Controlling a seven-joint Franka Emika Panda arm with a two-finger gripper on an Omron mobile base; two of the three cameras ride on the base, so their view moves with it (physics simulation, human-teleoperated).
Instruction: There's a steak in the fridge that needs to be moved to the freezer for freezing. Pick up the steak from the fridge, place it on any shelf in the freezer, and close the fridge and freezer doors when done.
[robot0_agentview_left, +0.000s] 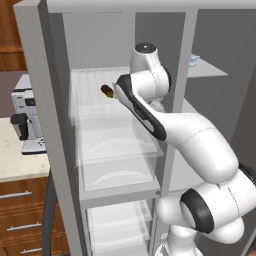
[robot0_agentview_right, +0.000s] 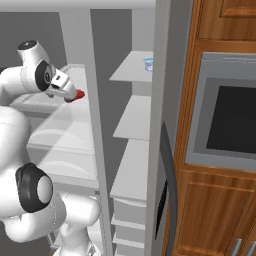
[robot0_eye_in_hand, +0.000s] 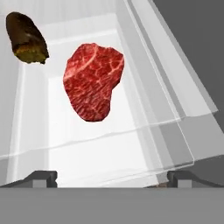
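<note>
In the hand view the steak (robot0_eye_in_hand: 92, 81) is seen in full, lying flat on a clear glass shelf (robot0_eye_in_hand: 131, 148) of the fridge (robot0_agentview_left: 115, 130). Its marbled red surface is shown there, which cannot be made out from the base cameras. In the right base view only a small red edge of the steak (robot0_agentview_right: 76, 95) is visible beside the hand, and in the left base view it is hidden behind the arm.

The dark brown oblong item (robot0_eye_in_hand: 26, 37) is seen in the hand view near the steak but apart from it, and in the left base view (robot0_agentview_left: 107, 91) at the back part of the same shelf. The freezer (robot0_agentview_right: 135, 125) with its solid grey shelves is shown best in the right base view, where a small pale blue container (robot0_agentview_right: 148, 64) stands on the top shelf.

In the hand view the long axis of the steak runs from top to bottom of the picture, with the broad end far from the gripper and the narrower rounded end pointing toward it.

The gripper (robot0_eye_in_hand: 112, 177) is spread wide, with nothing between its fingertips (robot0_eye_in_hand: 43, 177), and it is held short of the steak without touching it.
</note>
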